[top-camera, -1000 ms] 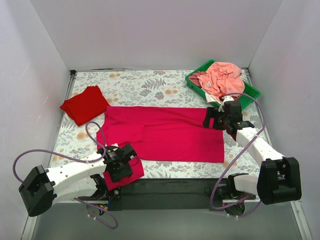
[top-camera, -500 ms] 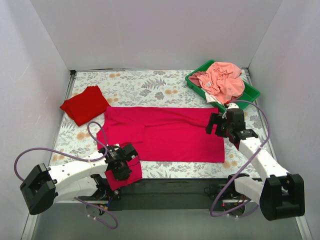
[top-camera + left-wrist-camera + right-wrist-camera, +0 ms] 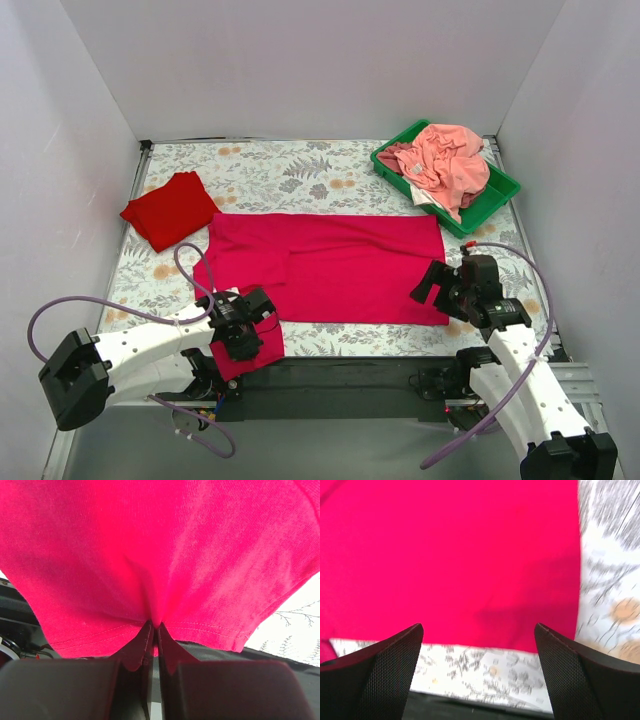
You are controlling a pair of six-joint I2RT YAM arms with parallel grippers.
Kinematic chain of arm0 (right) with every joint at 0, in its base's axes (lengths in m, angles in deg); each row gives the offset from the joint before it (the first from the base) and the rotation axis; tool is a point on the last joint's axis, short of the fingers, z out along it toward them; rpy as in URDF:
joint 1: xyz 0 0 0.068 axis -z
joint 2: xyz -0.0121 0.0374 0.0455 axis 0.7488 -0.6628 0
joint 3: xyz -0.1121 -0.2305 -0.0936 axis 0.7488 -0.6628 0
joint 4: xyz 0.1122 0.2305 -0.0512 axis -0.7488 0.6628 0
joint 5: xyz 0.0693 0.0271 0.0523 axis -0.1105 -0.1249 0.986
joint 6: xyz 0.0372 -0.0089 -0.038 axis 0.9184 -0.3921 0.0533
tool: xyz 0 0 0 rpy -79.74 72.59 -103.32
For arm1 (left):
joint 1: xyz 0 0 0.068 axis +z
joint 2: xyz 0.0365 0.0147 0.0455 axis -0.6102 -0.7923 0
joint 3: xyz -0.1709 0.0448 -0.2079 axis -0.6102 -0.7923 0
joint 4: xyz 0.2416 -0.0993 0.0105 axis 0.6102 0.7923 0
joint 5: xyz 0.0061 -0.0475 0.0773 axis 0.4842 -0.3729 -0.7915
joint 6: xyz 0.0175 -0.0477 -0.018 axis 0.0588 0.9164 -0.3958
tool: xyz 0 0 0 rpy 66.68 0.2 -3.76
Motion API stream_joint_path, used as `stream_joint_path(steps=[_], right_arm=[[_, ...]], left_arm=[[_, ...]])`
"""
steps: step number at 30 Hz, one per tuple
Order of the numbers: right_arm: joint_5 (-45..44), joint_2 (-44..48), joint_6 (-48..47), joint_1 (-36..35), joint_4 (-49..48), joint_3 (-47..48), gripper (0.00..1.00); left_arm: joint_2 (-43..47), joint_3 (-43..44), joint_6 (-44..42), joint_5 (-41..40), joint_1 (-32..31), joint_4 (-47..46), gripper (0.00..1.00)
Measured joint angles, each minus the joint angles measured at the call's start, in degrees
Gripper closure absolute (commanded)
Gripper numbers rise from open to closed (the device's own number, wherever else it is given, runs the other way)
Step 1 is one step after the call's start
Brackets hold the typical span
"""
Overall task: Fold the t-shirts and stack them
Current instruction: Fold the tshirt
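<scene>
Cloth of the large crimson-magenta t-shirt point(image 3: 340, 265) lies flat and smooth across mid-bench point(image 3: 300, 172), its long axis running left to right. The left gripper point(image 3: 154, 626) is clamped on its near-left hem. The right gripper point(image 3: 477, 645) hovers with fingers apart over its near-right corner. The scarlet-red t-shirt point(image 3: 172, 208) sits folded at far left.

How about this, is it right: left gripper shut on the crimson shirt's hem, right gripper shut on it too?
Not quite. The left gripper is shut on the hem of the crimson shirt, but the right gripper is open, jaws wide apart over the shirt, gripping nothing. The right wrist view shows it.
</scene>
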Motion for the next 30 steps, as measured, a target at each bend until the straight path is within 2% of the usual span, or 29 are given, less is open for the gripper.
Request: stream_joint_path(steps=[6, 16, 21, 24, 27, 28, 30], right_arm=[[4.57, 1.77, 3.98, 0.0, 5.49, -2.23, 0.04], [5.07, -0.92, 6.62, 0.0, 5.33, -5.31, 0.09], [4.81, -2.05, 7.39, 0.0, 3.96, -5.6, 0.16], [4.5, -3.06, 7.96, 0.0, 2.38, -5.86, 0.25], [3.61, -3.48, 8.17, 0.0, 1.79, -5.92, 0.39], [3.3, -3.52, 8.22, 0.0, 1.79, -5.99, 0.52], [2.38, -3.37, 8.2, 0.0, 1.64, -6.32, 0.61]], left_arm=[[0.83, 0.0, 0.0, -0.81, -0.02, -0.04, 1.0], [1.29, 0.0, 0.02, -1.88, -0.04, 0.15, 1.0], [1.97, 0.0, 0.02, -3.43, -0.04, 0.37, 1.0], [2.05, 0.0, 0.02, -4.46, -0.04, 0.39, 1.0], [2.03, 0.15, 0.02, -5.2, -0.04, 0.57, 1.0], [2.03, 0.22, 0.02, -5.44, -0.04, 0.76, 1.0], [1.97, 0.5, 0.04, -5.92, -0.04, 1.07, 1.0]])
